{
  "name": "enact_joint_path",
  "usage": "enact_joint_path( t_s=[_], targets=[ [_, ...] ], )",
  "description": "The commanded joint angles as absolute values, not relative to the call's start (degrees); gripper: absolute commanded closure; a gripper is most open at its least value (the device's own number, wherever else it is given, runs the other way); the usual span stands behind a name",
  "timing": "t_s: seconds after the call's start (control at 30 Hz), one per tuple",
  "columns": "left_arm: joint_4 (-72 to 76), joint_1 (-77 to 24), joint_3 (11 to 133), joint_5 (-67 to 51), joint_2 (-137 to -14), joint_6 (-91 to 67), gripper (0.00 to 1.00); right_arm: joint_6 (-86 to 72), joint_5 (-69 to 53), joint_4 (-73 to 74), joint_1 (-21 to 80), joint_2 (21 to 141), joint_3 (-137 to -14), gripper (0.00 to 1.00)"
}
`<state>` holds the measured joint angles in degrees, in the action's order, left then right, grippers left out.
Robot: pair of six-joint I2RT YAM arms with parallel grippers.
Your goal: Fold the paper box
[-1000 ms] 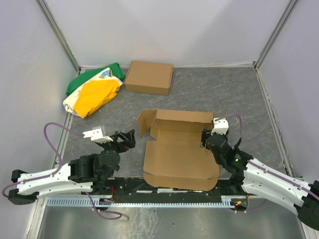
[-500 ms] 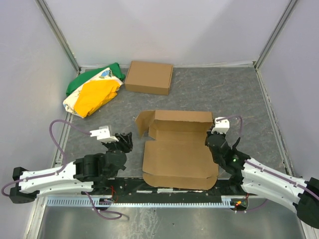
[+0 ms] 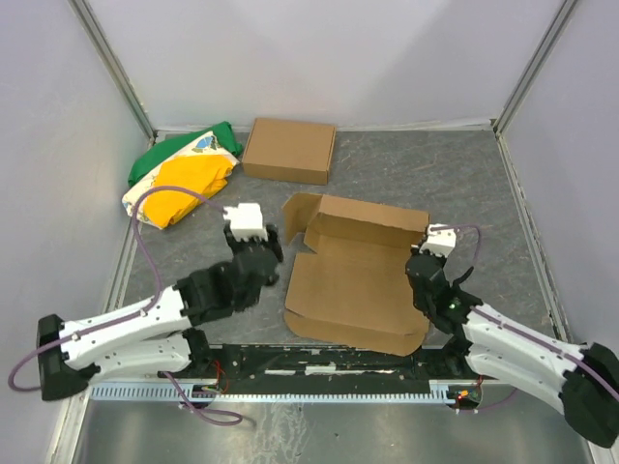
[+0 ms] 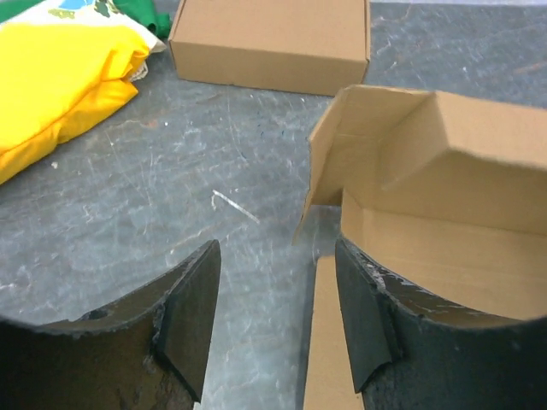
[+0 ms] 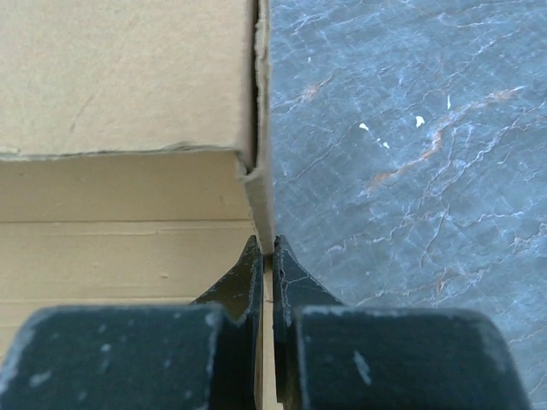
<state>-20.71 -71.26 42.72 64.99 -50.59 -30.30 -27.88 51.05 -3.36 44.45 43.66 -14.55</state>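
On the gray table (image 3: 464, 184) we see the box (image 3: 353, 290) in the middle, half folded. Our left hand (image 4: 275, 299) is wide open at its 9 o'clock side, holding nothing. Our right hand (image 5: 263, 260) pinches its 3 o'clock wall.

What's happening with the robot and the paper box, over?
Left pincer open, empty, by the raised left flap of the paper box. Right pincer shut on its right edge. Lid panel lying flat. Nothing blocking.
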Motion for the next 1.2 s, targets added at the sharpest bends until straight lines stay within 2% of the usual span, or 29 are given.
enact_joint_path(
  t_s=[0.0, 0.03, 0.2, 0.27, 0.4, 0.47, 0.53, 0.6, 0.73, 0.83, 0.9, 1.03, 1.17],
  targets=[
    [-10.24, -51.26, 50.42, 37.45, -54.68, -21.43, 0.34, -24.16, 45.29, -14.67, 39.24, 51.73, -19.04, 0.98],
    [-9.41, -46.95, 52.07, 31.16, -57.08, -21.03, 0.30, -23.65, 43.11, -16.57, 38.01, 53.25, -19.52, 0.98],
    [-6.12, -35.90, 59.81, 16.14, -70.30, -13.91, 0.14, -22.45, 31.76, -15.97, 33.14, 59.96, -24.65, 0.98],
    [-0.98, -31.21, 57.35, 11.54, -71.91, -14.48, 0.12, -22.30, 27.05, -14.68, 31.48, 62.60, -26.81, 0.98],
    [22.13, -17.22, 39.33, 1.58, -65.96, -22.87, 0.23, -23.12, 21.27, -12.01, 27.95, 61.82, -27.91, 0.98],
    [32.74, -14.15, 30.70, 6.06, -60.83, -25.84, 0.32, -23.19, 18.95, -10.09, 26.82, 60.08, -27.91, 0.98],
    [37.01, -13.21, 25.90, 11.95, -57.78, -25.62, 0.37, -23.01, 16.90, -8.94, 26.11, 58.84, -27.85, 0.98],
    [35.53, -13.17, 26.08, 12.54, -58.53, -24.29, 0.35, -22.43, 14.45, -7.75, 25.56, 58.82, -28.28, 0.99],
    [35.55, -13.22, 29.13, 7.05, -65.83, -20.02, 0.24, -21.16, 9.53, -5.22, 25.18, 60.69, -29.81, 0.98],
    [56.85, -13.18, 20.79, -4.05, -70.92, -16.69, 0.22, -20.67, 6.05, -3.46, 25.06, 61.57, -30.80, 0.98],
    [64.79, -13.23, 18.29, -11.01, -74.46, -14.87, 0.23, -20.44, 6.61, -1.66, 25.04, 61.46, -31.39, 0.98],
    [62.36, -13.28, 18.93, -17.41, -77.72, -9.06, 0.22, -19.64, 7.24, -0.17, 24.94, 60.75, -31.66, 0.98],
    [62.51, -13.11, 16.73, -20.42, -75.85, -5.43, 0.21, -18.80, 8.77, 2.32, 24.88, 60.61, -32.33, 0.98]
  ],
)
